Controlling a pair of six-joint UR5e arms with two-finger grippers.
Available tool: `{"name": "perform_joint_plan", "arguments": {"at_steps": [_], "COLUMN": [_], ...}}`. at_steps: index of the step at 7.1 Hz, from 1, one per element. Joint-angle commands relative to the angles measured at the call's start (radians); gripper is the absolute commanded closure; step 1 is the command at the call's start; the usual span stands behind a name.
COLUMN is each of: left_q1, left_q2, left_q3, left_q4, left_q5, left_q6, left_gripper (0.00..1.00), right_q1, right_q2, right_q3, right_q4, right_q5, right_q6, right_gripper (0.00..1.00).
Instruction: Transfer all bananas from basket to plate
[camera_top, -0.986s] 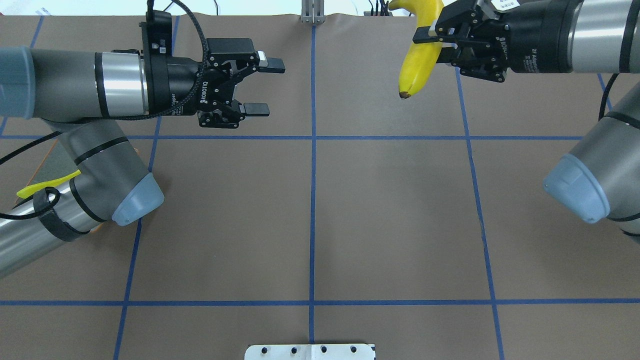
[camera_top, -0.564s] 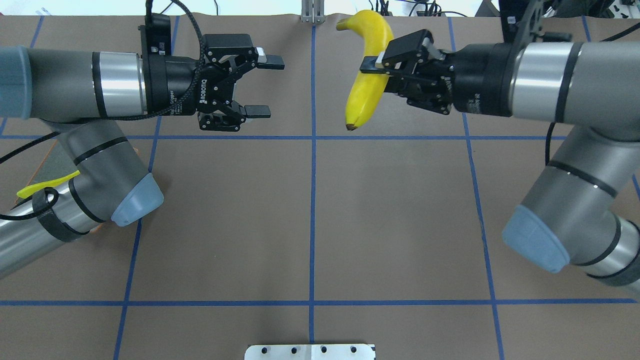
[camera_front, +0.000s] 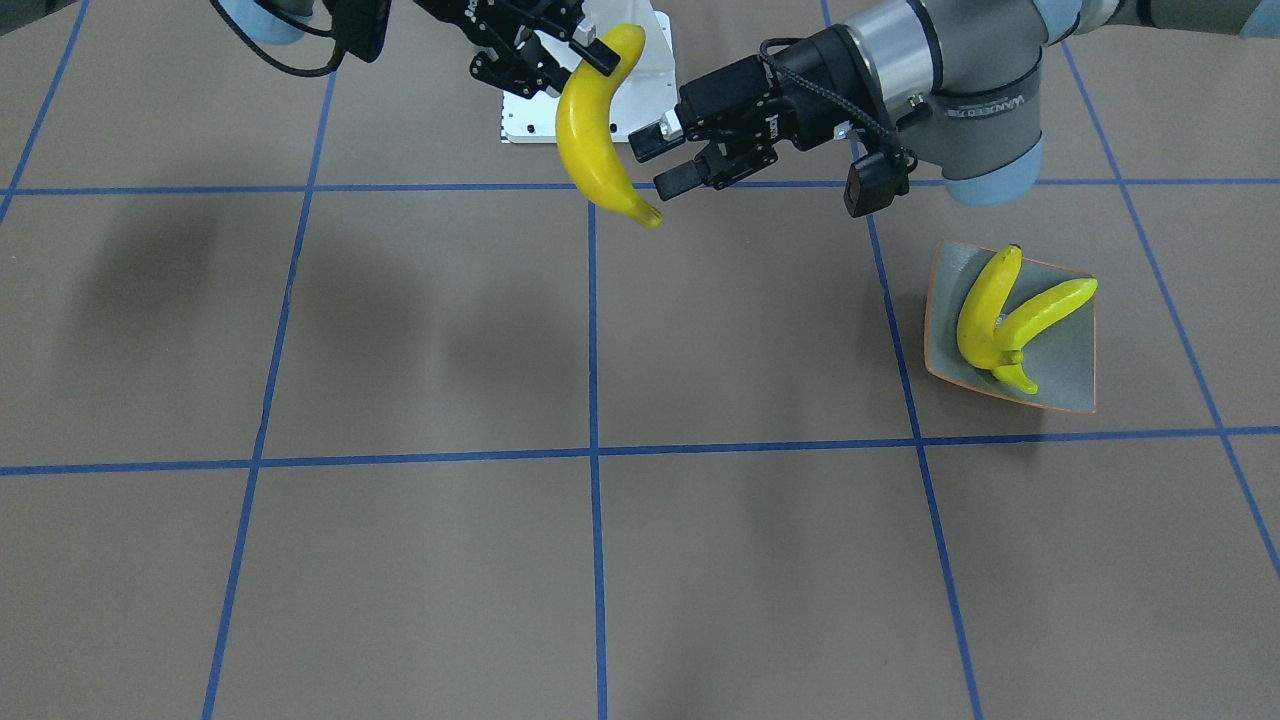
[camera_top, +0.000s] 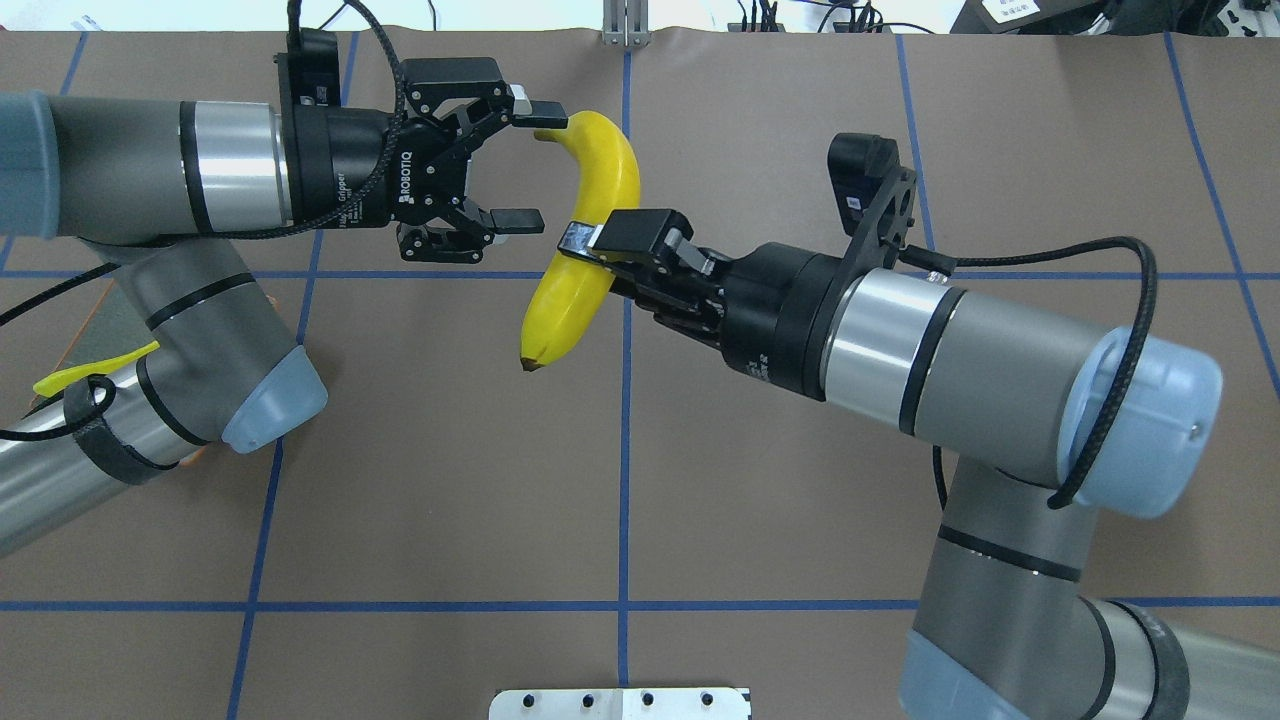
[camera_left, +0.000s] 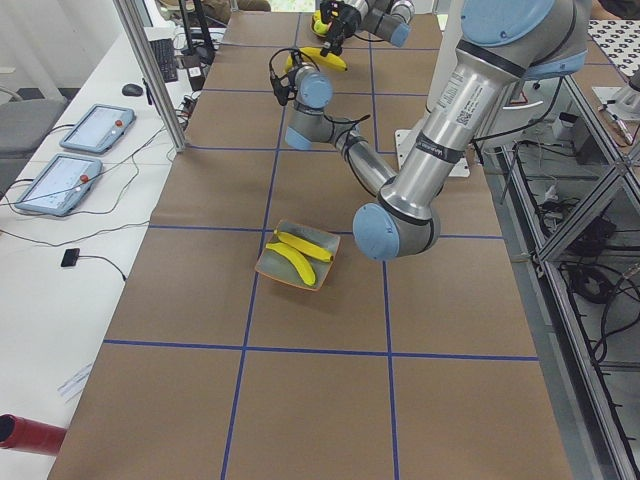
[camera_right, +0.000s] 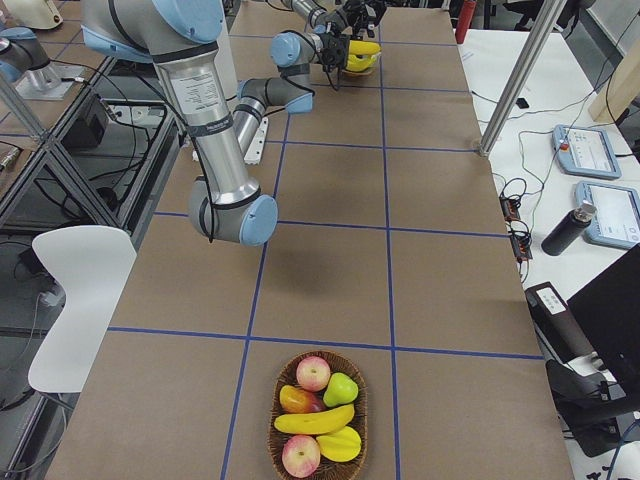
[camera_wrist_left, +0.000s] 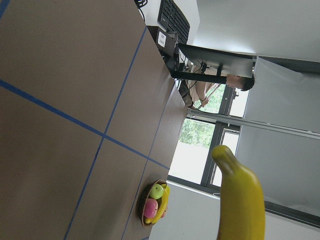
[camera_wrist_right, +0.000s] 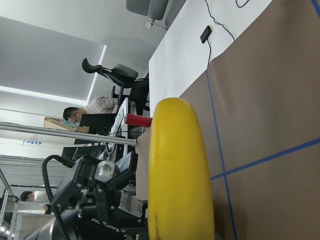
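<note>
Swung across, the right hand (camera_top: 585, 242) clamps the banana (camera_top: 612, 180) just beside the left hand (camera_top: 530, 160), fingers apart.

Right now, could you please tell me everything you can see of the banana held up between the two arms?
The banana is bright yellow, glossy and smooth, and looks like plastic. It is curved, with a short stem at one end and a dark brown tip at the other, the dark tip pointing toward the robot. It is held in the air above the table. The right tool is shut on its middle. Its stem end lies near the open left tool, which has no grip on it.
</note>
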Motion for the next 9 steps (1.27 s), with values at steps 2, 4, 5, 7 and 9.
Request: {"name": "perform_joint_plan", "arguments": {"at_steps": [2, 4, 5, 7, 9], "left_q1": [0.015, 0.048, 0.060, 0.066, 0.066], "left_q2": [0.001, 0.001, 0.003, 0.001, 0.006], "left_q3": [-0.042, -0.044, -0.044, -0.048, -0.044], "left_q4": [-0.001, -0.003, -0.004, -0.009, -0.023], "left_q5": [-0.001, -0.001, 0.001, 0.001, -0.001], "left_q6": [-0.020, -0.019, -0.019, -0.017, -0.014], "left_gripper": [0.00, 0.01, 0.03, 0.68, 1.00], "right_q1": [-0.069, -0.080, -0.080, -0.080, -0.082], "right_q2": [0.010, 0.013, 0.015, 0.015, 0.015], "right_q3": [-0.007, -0.006, -0.006, -0.006, -0.003], "right_q4": [0.000, 0.000, 0.000, 0.000, 0.002], "right_q5": [-0.069, -0.084, -0.084, -0.084, -0.083], "right_q6": [-0.013, -0.015, -0.015, -0.026, -0.059], "right_gripper": [1.00, 1.00, 1.00, 1.00, 0.01]}}
